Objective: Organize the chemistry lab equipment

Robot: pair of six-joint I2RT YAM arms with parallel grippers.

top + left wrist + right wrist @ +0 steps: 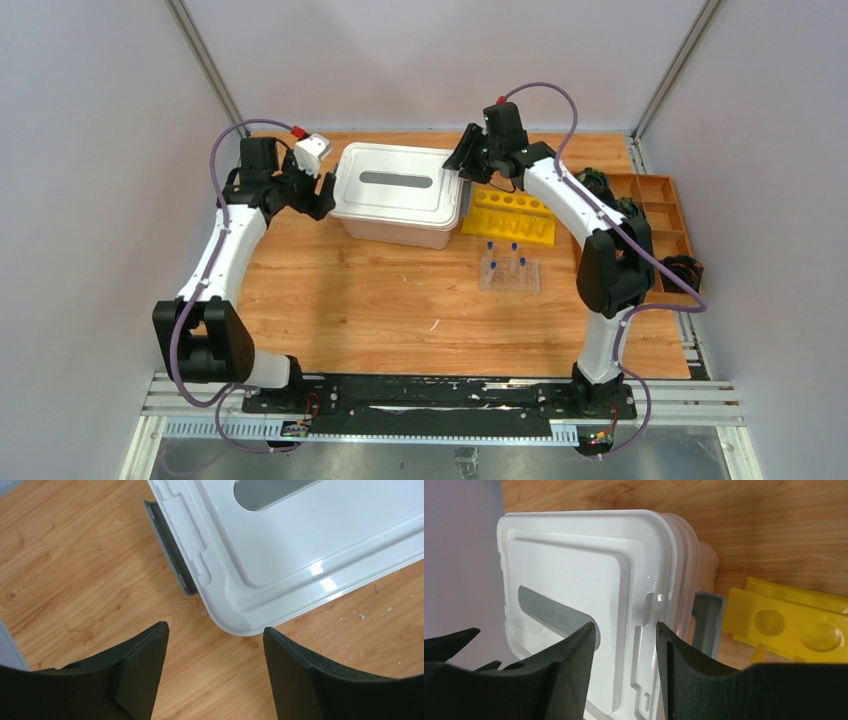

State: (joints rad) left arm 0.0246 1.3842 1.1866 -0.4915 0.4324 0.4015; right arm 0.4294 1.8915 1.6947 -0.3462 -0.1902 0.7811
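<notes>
At opposite ends of the white box (400, 207), left gripper (215, 628) and right gripper (625, 625) gape, holding nothing

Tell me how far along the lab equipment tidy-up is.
Nothing looks put away: the storage box lid is on. In hand: the left fingers and right fingers, open, sit at its two ends. Left: the blue-capped tubes in the clear rack and the yellow rack stand out on the table.

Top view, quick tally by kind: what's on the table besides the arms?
White lidded box: 1
Yellow rack: 1
Clear rack: 1
Blue-capped tubes: 4
Orange tray: 1
Total: 8
</notes>
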